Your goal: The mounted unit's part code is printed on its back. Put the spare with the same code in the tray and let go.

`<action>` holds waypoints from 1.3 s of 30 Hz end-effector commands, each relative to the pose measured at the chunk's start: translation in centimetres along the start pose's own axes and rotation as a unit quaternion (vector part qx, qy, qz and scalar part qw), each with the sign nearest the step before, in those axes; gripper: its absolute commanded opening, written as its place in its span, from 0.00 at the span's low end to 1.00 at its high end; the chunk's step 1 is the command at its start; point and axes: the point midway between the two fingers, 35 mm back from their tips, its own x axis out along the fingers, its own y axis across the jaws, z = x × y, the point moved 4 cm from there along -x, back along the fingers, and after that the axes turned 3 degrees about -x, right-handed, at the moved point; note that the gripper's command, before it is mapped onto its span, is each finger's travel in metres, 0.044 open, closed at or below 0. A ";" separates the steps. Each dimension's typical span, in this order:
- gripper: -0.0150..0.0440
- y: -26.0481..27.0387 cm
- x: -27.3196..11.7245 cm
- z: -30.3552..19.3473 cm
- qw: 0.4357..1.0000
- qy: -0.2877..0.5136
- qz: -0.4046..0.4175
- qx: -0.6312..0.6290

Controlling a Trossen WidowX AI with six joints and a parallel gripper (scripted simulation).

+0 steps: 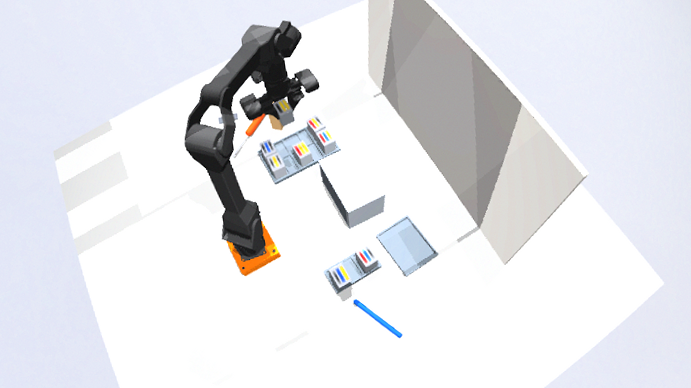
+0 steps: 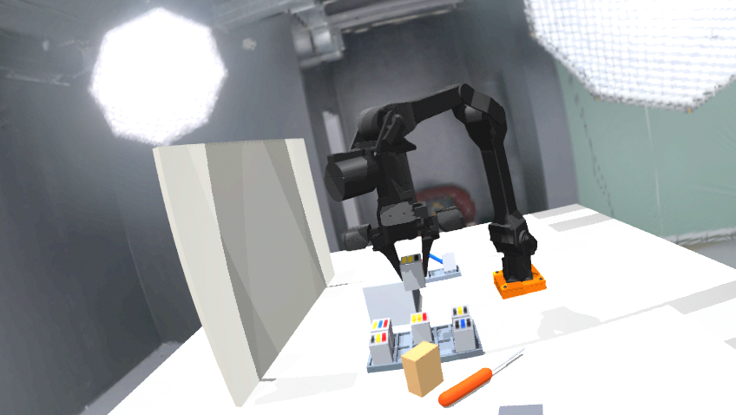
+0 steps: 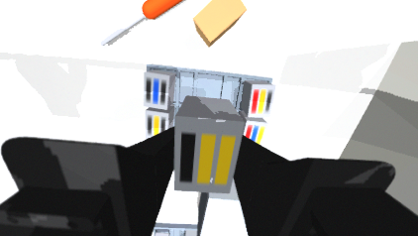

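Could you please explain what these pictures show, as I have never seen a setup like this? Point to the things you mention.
A black robot arm on an orange base [image 1: 244, 265] [image 2: 535, 285] works over a white table, seen from above, from the side, and from its wrist. Its gripper [image 1: 282, 110] [image 2: 412, 270] [image 3: 209, 149] holds up a grey block with one black and two yellow stripes. Five striped blocks stand in a divided rack [image 1: 278, 180] [image 2: 427, 359] [image 3: 198, 79], two in a smaller one [image 1: 355, 277]. Nearby are a shallow tray [image 1: 407, 245], an orange-handled screwdriver [image 1: 254, 126] [image 2: 466, 386] [image 3: 158, 7] and a blue rod [image 1: 377, 318].
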 end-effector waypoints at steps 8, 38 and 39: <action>0.25 -0.3 -1.9 -0.7 1.000 -0.002 -0.006 -0.001; 0.25 -9.8 -2.5 -14.7 1.000 0.010 -0.012 0.005; 0.25 -10.0 -2.5 -15.2 1.000 0.011 -0.012 0.005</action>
